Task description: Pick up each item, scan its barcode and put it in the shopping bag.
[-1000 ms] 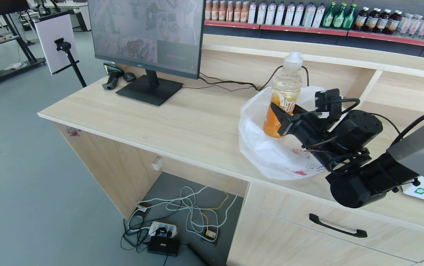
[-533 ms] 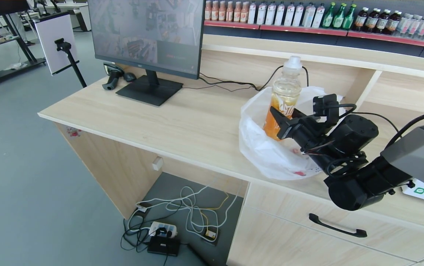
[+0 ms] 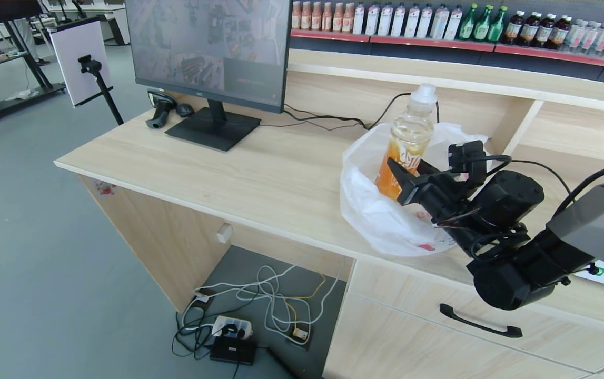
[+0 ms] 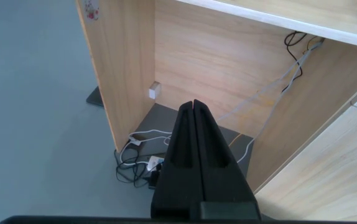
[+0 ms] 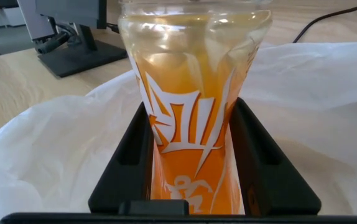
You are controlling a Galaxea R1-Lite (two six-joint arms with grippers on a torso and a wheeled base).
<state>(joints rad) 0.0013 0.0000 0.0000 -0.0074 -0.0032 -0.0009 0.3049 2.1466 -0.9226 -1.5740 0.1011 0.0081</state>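
A clear bottle [image 3: 406,142] with an orange label and white cap leans over the open white shopping bag [image 3: 380,210] on the wooden counter. My right gripper [image 3: 404,181] is shut on the bottle's lower body; in the right wrist view the bottle [image 5: 194,118] sits between both black fingers [image 5: 124,162], with the bag [image 5: 48,155] spread behind it. The bottle's base is hidden by the gripper. My left gripper [image 4: 194,134] is shut with nothing in it, hanging low beside the counter's side panel above the floor.
A monitor [image 3: 209,50] stands at the counter's back left, with a handheld barcode scanner [image 3: 159,110] beside its base. Cables run along the counter's back wall. A shelf of bottles [image 3: 459,23] lines the rear. Power strip and cables [image 3: 249,316] lie under the counter.
The bottle in my right gripper has sunk lower over the bag and tipped slightly to the right. The left arm has no earlier frame.
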